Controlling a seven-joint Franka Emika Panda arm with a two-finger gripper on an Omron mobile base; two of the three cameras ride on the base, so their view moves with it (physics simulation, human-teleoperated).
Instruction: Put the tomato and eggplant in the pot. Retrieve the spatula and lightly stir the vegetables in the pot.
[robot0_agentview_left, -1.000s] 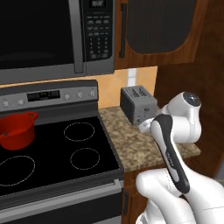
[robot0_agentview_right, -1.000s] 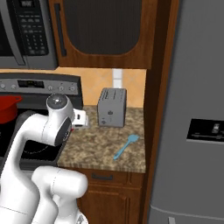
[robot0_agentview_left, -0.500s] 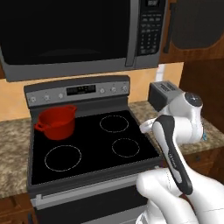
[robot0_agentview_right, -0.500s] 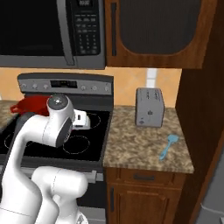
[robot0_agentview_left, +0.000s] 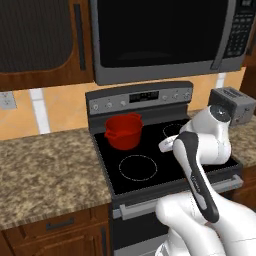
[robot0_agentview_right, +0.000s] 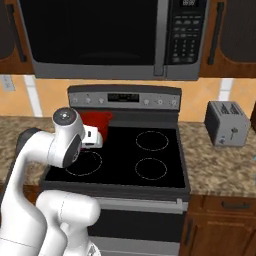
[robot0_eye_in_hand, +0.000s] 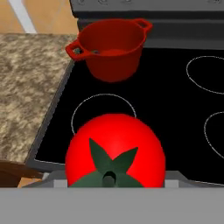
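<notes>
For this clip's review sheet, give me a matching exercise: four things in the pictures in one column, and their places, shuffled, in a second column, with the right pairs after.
Things:
1. tomato
2. pot
3. toaster
4. microwave

Places:
A. on the granite counter right of the stove
B. mounted above the stove
C. close before the hand camera, over the front of the stove
D. on the stove's back left burner

Pairs: 1-C, 2-D, 3-A, 4-B
</notes>
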